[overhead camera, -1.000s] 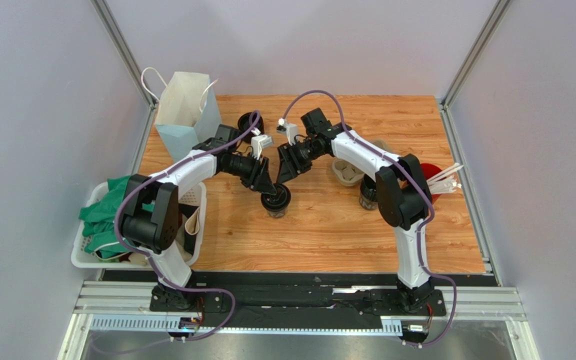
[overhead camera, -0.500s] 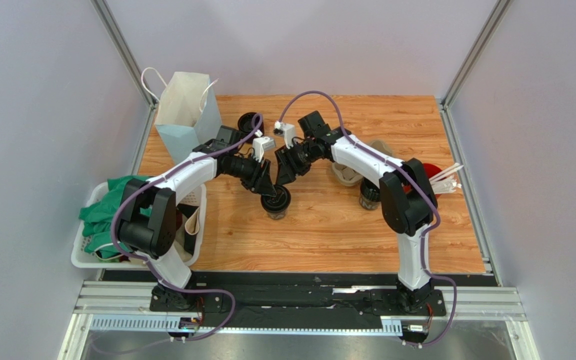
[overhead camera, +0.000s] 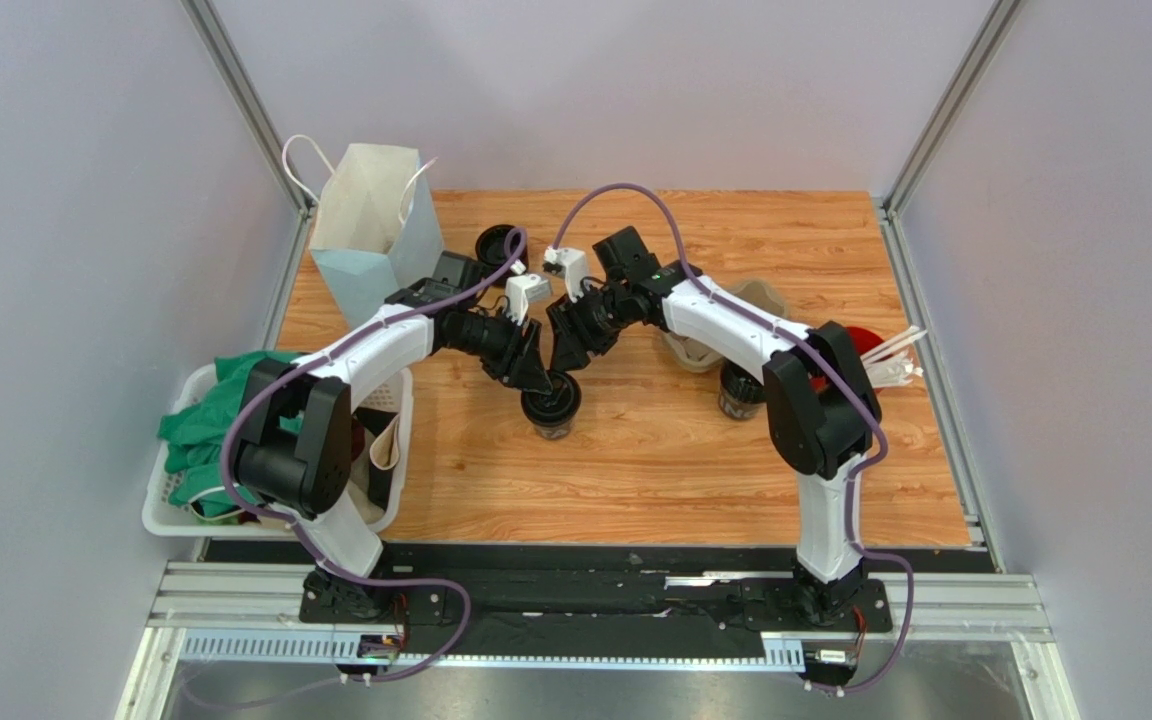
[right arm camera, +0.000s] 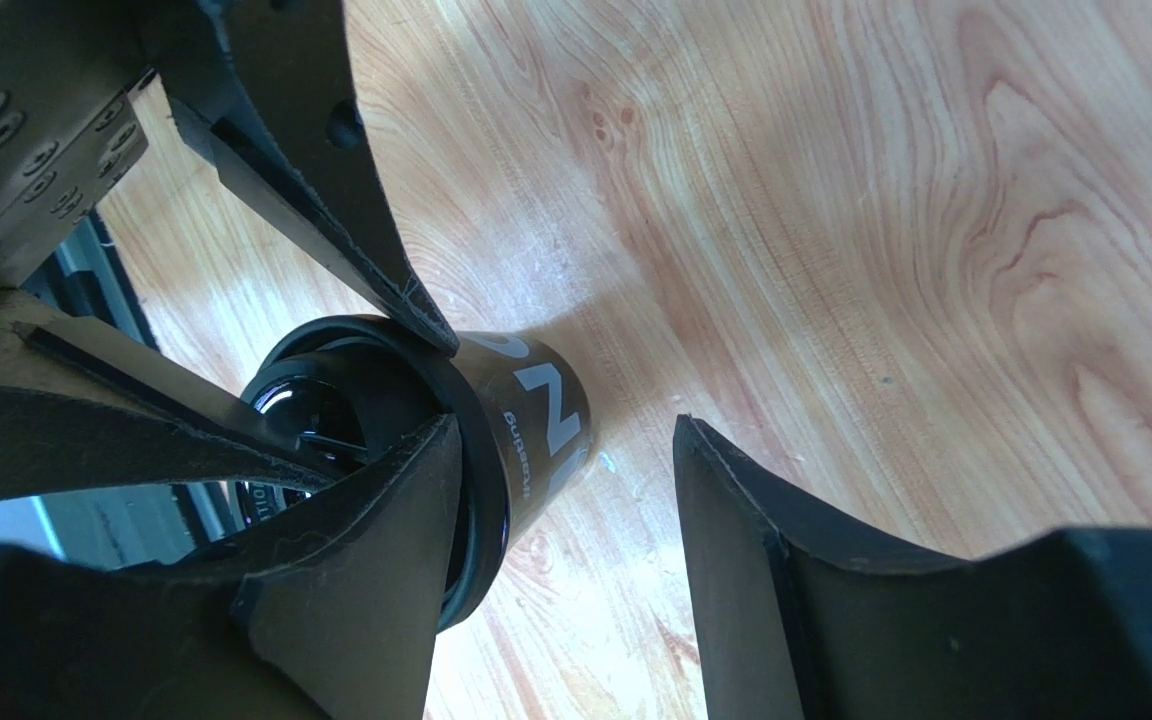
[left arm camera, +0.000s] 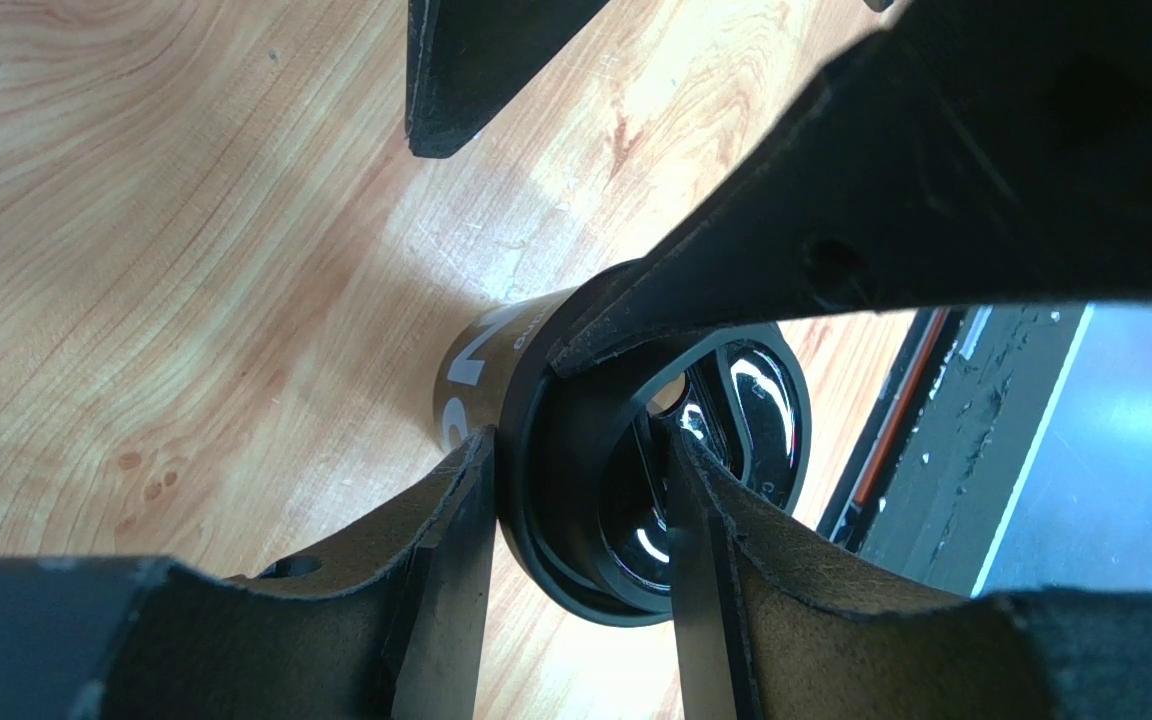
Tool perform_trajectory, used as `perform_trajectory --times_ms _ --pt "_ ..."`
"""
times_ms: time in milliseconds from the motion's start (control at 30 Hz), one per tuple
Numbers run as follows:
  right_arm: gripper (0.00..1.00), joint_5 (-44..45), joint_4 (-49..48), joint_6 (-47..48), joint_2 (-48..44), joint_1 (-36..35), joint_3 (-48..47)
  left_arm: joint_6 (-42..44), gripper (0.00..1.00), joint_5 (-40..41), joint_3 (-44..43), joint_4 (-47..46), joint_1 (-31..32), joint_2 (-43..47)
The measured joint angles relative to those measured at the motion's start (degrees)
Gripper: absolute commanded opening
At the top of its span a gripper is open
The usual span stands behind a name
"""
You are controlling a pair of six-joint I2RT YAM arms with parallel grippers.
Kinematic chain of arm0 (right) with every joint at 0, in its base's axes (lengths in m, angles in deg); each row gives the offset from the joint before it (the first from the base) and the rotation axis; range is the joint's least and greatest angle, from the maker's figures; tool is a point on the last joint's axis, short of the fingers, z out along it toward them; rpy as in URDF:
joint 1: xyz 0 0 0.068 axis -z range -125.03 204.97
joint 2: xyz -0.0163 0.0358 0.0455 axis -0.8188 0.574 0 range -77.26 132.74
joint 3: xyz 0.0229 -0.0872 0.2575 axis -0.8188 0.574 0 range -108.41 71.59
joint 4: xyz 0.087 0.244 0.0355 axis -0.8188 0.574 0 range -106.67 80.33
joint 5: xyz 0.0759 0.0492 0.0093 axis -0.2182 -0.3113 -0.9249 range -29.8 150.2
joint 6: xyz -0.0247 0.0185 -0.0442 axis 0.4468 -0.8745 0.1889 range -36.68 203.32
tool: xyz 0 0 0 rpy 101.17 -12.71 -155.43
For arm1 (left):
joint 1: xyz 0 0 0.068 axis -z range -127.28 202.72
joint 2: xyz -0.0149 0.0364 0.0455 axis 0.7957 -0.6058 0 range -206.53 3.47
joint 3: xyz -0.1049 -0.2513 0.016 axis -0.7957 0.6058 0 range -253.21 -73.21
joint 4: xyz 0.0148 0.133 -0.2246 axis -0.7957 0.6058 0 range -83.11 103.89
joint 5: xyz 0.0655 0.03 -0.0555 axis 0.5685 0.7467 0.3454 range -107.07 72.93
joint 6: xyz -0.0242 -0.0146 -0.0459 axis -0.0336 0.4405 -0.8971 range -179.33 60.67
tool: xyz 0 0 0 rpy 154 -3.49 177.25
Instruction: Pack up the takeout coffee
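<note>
Left hand (left arm camera: 579,438) straddles the rim of the cup (left arm camera: 471,368), with one finger against the outer wall and the other reaching over the glossy lid (left arm camera: 748,413). Whether it truly pinches the rim I cannot tell, since a gap shows between the fingers. The right hand (right arm camera: 567,431) is open, one finger at the lid's edge and the other standing off with bare wood between it and the cup wall. The cup stands upright near the middle of the wooden surface (overhead camera: 657,465), apart from the cardboard tray (overhead camera: 687,354) on its right and the paper bag (overhead camera: 372,225) at the back left.

The step looks like securing the cup for a lift. Doing it well probably means letting one hand carry. Draw the other hand clear first, since the fingers crowd each other. Close gently so the thin wall does not buckle or the lid pop, then rise straight up with the cup level before heading for a tray well.

Only the overhead view shows the tray, the bag and both arms meeting, yet it hides part of the lid under the fingertips. The left wrist view shows the lid top and the left hand's finger placement. The right wrist view shows white lettering on the wall and that strip of wood.
</note>
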Motion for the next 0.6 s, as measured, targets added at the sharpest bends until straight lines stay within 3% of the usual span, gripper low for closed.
perform_trajectory --times_ms 300,600 --pt "0.57 1.77 -2.14 0.94 -0.85 -0.61 2.19 1.55 0.56 0.72 -0.42 0.85 0.11 0.0" --pt "0.58 2.27 -2.58 0.92 -1.11 -0.72 2.54 2.21 0.53 1.29 -0.7 1.55 0.09 0.04"
